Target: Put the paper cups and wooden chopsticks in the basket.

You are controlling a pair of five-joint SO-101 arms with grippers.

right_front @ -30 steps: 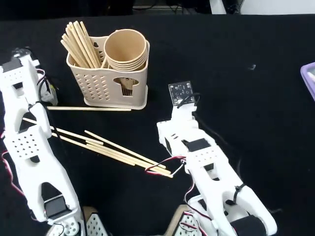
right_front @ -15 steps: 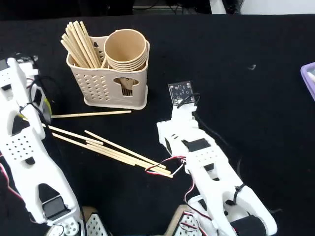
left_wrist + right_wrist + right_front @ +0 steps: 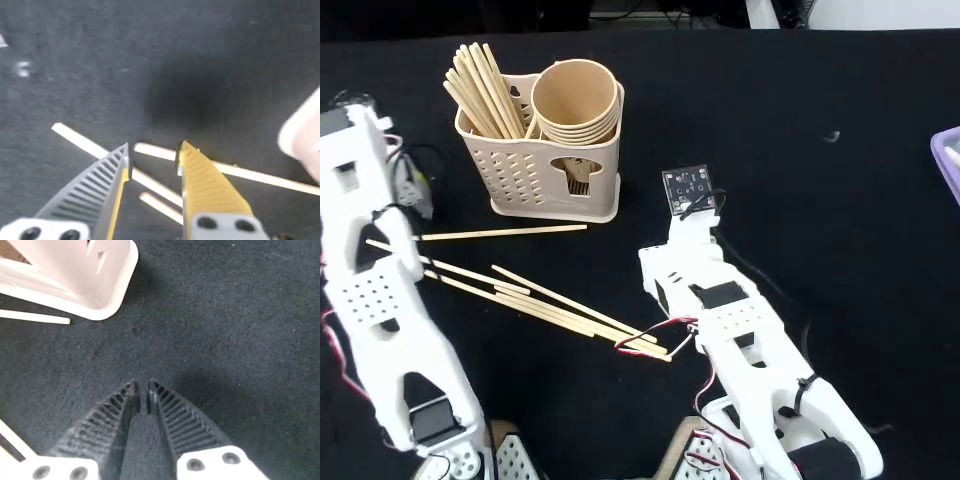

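Since a second ago the left arm (image 3: 370, 290) has risen a little and shifted slightly. The single chopstick (image 3: 500, 232) in front of the basket (image 3: 540, 175) has had its left end dragged toward the arms' bases, so it now lies slightly tilted. The right arm (image 3: 720, 300) has kept still. From the high view, the paper cups (image 3: 575, 100) sit stacked in the basket's compartment nearer the right arm, with a sheaf of chopsticks (image 3: 478, 85) standing in the other. The loose chopsticks (image 3: 545, 307) fan across the cloth between the two arms, so sticks are what remains to collect. The left wrist view adds what the arm hides from overhead: the left gripper (image 3: 153, 150) hangs just over the cloth with its jaws spread. What I take to be the single chopstick's end lies between the tips, with two more sticks just beside it. That crowding is the risk, I judge. Closing here could catch a neighbour as well or roll the thin target away, and a long stick pinched at its very end may droop and knock the basket. The right wrist view shows the right gripper (image 3: 141, 392) with its jaws almost pressed together on nothing, over bare cloth near the basket's corner. The high view masks that state behind the wrist camera.
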